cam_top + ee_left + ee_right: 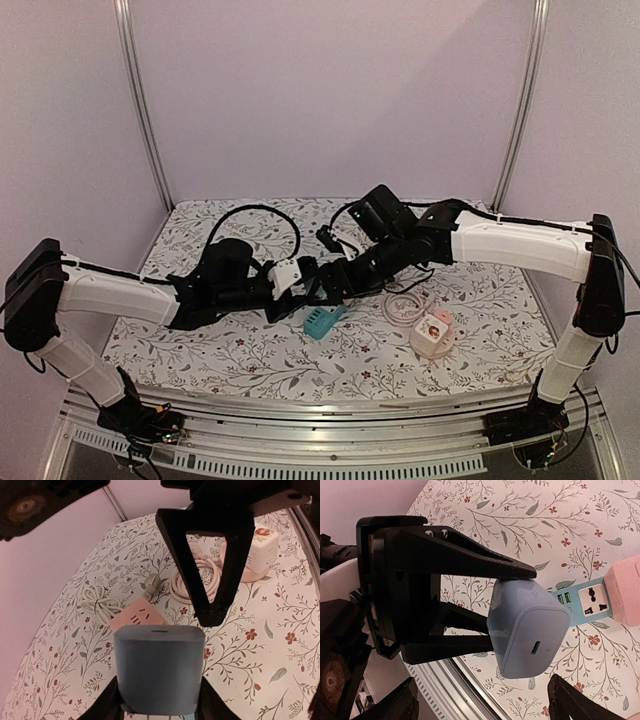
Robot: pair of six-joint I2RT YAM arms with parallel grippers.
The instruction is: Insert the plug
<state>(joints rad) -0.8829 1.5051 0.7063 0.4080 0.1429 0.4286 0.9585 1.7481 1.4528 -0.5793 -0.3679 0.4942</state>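
I have my left gripper (512, 610) clamped tight on the blue charger (527, 630) near the teal power strip (582, 600), while my right gripper (485, 701) stands wide open and holds nothing.

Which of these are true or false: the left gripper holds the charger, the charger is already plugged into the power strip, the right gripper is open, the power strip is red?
1. The left gripper holds the blue charger. True.
2. The charger is plugged into the power strip. False: it is held in the air, apart from the strip.
3. The right gripper is open. True.
4. The power strip is red. False: it is teal, beside a pink socket cube.
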